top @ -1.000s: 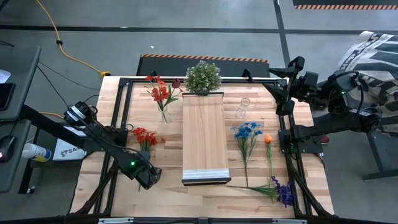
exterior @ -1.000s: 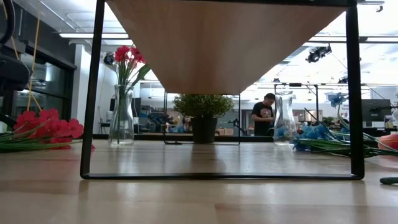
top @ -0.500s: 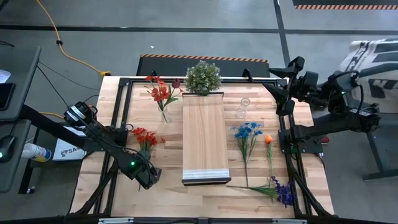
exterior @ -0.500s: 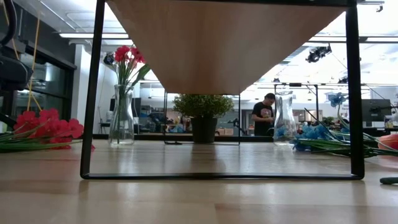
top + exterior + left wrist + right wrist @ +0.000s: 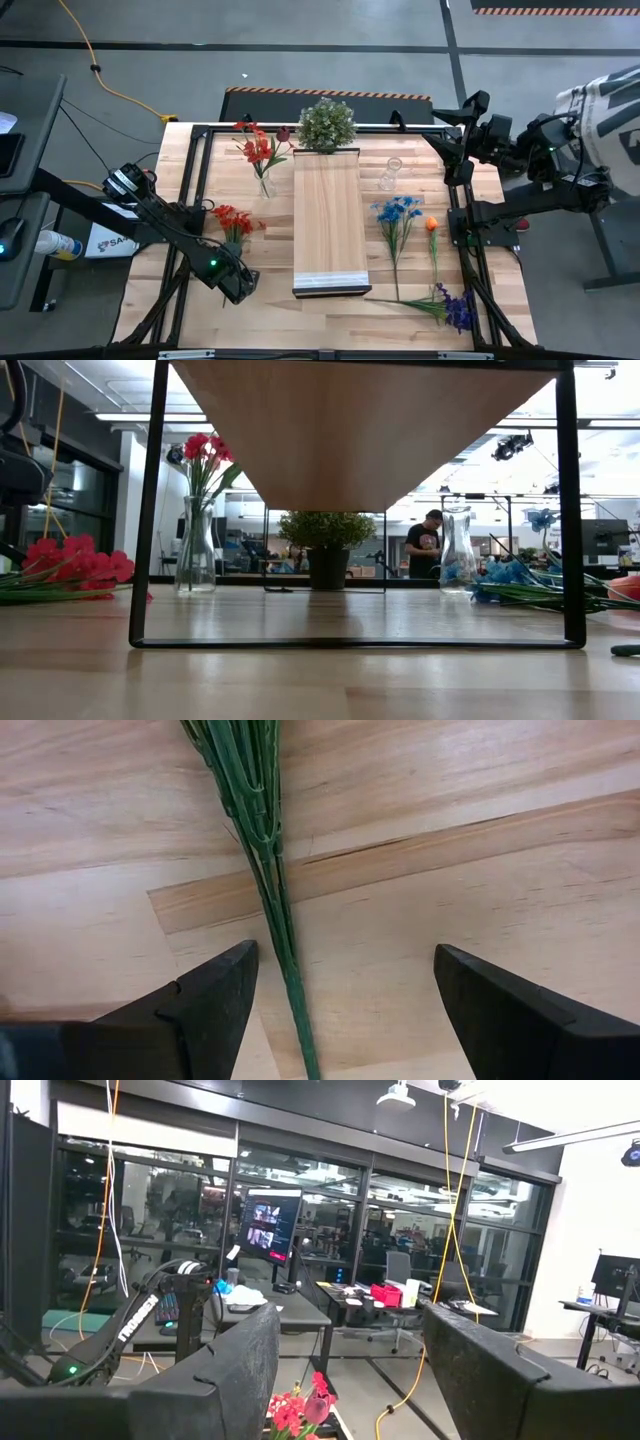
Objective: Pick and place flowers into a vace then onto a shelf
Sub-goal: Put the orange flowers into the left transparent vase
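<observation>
While nothing on the table has shifted over the last second, the one change lies off it: a patterned garment [image 5: 612, 100], cut off at the frame's edge far to the right of the shelf [image 5: 328, 215], has moved about; both arms stand just as they were. I judge the task paused at the start of a pick, with no progress in this interval.

The left gripper [image 5: 345, 980] hangs low off the shelf's near left corner, its fingers spread wide on either side of a thin green stem [image 5: 285, 930] lying on the table [image 5: 170, 300]; nothing is pinched yet. That stem belongs to the loose red flowers [image 5: 233, 220] just left of the shelf. The right gripper [image 5: 350, 1320] waits raised, well to the right of the shelf's far end, fingers apart and empty, looking out into the room.

Of the other flowers, one red bunch already stands in a vase [image 5: 262, 160] left of the shelf's far end; an empty vase [image 5: 389, 175] stands to the right of that end; the blue flowers [image 5: 398, 212], the orange bloom [image 5: 431, 224] and the purple flowers [image 5: 458, 310] lie right of the shelf; the potted plant [image 5: 326, 122] sits behind it.

Hard to settle: whether the left fingers touch the tabletop; the level view shows the shelf's underside and neither gripper's tips; a person [image 5: 425, 545] stands far beyond the shelf.
</observation>
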### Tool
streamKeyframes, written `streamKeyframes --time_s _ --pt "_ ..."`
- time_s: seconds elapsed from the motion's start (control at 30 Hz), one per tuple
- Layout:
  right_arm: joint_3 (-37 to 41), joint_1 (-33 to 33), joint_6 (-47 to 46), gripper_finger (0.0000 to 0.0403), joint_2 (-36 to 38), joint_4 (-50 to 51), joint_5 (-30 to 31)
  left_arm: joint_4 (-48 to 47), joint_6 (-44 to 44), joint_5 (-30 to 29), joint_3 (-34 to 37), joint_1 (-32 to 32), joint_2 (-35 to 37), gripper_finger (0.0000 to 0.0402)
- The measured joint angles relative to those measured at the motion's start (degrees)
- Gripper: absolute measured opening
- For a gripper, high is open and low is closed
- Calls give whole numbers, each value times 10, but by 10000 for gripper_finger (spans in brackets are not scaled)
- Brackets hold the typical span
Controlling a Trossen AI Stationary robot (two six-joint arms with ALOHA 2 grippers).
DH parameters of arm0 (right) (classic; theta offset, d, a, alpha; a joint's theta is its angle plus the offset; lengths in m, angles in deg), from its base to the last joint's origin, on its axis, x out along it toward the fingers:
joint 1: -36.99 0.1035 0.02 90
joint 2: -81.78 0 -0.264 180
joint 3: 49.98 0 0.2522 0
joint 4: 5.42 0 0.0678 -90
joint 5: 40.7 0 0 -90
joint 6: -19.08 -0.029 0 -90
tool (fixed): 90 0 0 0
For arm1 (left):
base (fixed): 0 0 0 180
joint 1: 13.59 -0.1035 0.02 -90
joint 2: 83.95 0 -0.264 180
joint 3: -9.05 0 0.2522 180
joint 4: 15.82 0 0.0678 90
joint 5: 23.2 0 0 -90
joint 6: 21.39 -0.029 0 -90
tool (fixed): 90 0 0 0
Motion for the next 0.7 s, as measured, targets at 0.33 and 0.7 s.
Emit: streamKeyframes --time_s 0.33,0.7 --pt "0 0 0 236 0 0 0 -1 0 0 0 0 0 328" --pt "0 0 0 236 0 0 0 1 4 0 0 0 0 199"
